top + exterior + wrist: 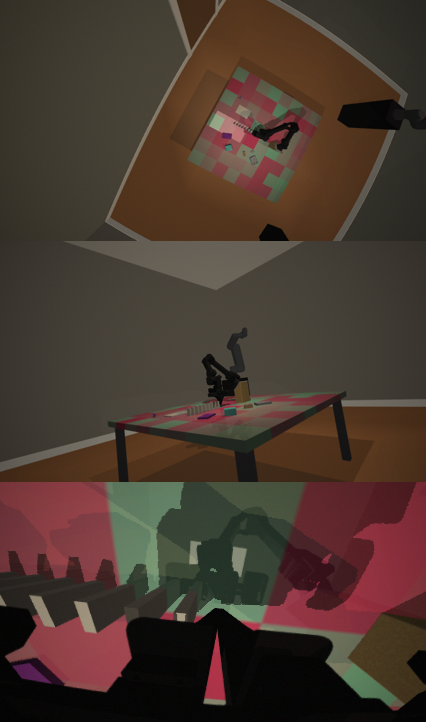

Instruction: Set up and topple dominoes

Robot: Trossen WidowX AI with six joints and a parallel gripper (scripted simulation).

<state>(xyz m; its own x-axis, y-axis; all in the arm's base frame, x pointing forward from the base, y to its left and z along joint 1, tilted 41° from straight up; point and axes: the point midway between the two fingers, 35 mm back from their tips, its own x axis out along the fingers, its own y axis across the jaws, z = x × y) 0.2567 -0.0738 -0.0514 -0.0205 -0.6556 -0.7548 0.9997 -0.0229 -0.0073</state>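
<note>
On the checkered tabletop point(222, 167) point(221, 439), the closed, empty hand point(253, 133) point(220, 403) point(218, 612) hides a domino's tilt from above.

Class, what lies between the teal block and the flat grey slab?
A small tan block lies between them, in both the top and exterior views.

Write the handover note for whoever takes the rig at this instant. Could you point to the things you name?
Tool point(253, 133) point(220, 403) point(218, 612): shut, nothing held, low at the row's arm-side end.
Domino row point(234, 122) point(200, 408) point(99, 607): the end domino point(218, 404) point(188, 603) leans toward its neighbor; the far-end ones stand upright.
Done: placing looks finished; the end push appears begun.
Left: the whole row down. Likely best to watch the fall and touch no other domino.
</note>
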